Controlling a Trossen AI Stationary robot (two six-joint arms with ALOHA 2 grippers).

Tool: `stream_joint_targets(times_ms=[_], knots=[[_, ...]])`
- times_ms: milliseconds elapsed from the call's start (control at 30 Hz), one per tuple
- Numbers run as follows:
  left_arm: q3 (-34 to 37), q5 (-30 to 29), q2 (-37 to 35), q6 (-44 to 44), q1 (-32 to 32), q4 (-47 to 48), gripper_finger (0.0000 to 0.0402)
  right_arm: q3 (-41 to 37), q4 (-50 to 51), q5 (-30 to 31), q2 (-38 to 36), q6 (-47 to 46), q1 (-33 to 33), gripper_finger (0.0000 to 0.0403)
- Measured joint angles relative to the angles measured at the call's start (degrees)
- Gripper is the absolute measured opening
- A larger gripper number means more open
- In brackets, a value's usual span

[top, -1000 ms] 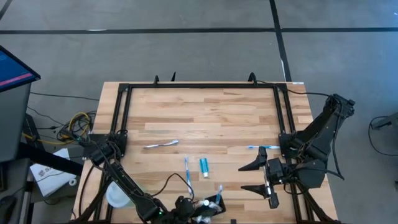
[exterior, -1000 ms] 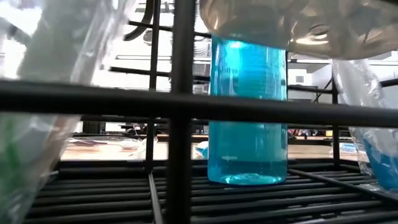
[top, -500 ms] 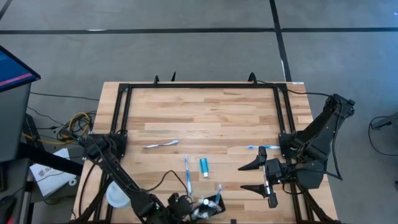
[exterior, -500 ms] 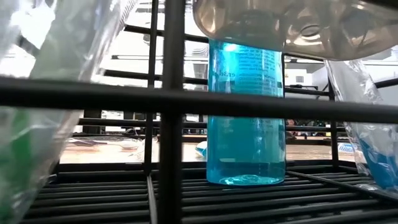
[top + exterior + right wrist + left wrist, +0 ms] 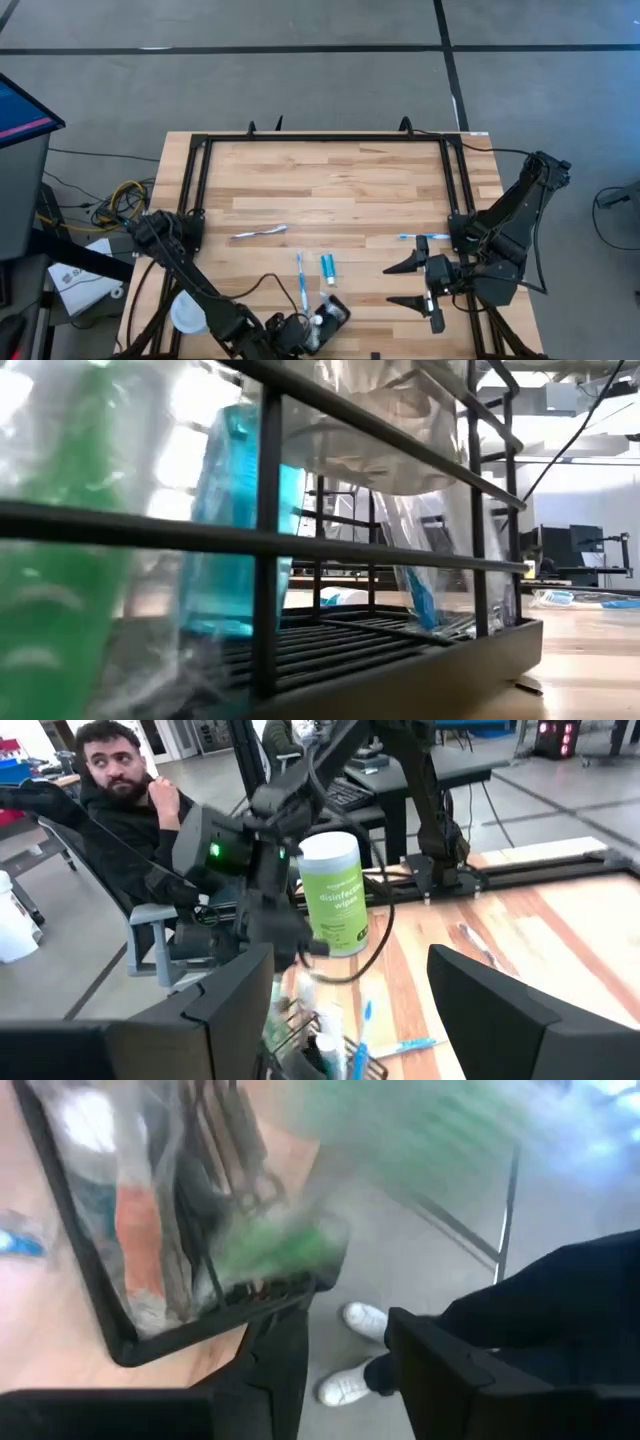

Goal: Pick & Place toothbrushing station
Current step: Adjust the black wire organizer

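Note:
The toothbrushing station is a black wire holder with plastic-wrapped brushes and tubes in it. It stands at the table's near edge and fills the low view. My left gripper is right beside it on its left; in the wrist view its fingers are apart with floor and a person's shoes and legs between them. On the wood lie a white toothbrush, a blue one, a teal tube and another blue brush. My right gripper hangs open at the right. My left gripper has one fingertip right at the corner of the holder's base rim, coming from the table's near left and slanting down. I cannot tell whether it touches. The other finger stands clear of the holder.
A pale green canister with a white lid stands at the near left, also seen from the right wrist. A black frame runs round the table. A person sits beyond the left edge, with shoes near the table's near edge.
The holder has turned about on the table and shifted a little away from the near edge; in the low view its bars now slant instead of facing square. My left gripper has risen and tipped beside it.

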State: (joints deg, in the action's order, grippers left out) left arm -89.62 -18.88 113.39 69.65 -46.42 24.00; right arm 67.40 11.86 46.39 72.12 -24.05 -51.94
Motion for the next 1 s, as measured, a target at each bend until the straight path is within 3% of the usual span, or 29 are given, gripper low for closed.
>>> stream_joint_targets(times_ms=[367,500,700,867,1000], knots=[[1.85,-1.01,-3.87,1.25,1.49,5.34,0.0099,0.00,3.60,-0.02,-0.09,-1.73,0.36,0.0256],[3.52,-2.29,-6.97,4.29,1.34,7.99,0.0081,0.00,7.44,-0.56,-0.13,-9.81,0.65,0.0256],[6.20,-6.61,-11.01,8.86,1.94,13.62,0.0026,0.00,17.00,-9.70,-0.13,-22.25,3.86,0.0254],[11.18,-3.40,-13.08,10.70,5.62,13.42,0.0003,0.00,20.10,-15.43,-0.13,-22.94,6.56,0.0231],[13.92,-0.79,-13.27,9.77,9.80,12.65,0.0001,0.00,21.75,-19.48,0.29,-22.70,8.84,0.0183]])
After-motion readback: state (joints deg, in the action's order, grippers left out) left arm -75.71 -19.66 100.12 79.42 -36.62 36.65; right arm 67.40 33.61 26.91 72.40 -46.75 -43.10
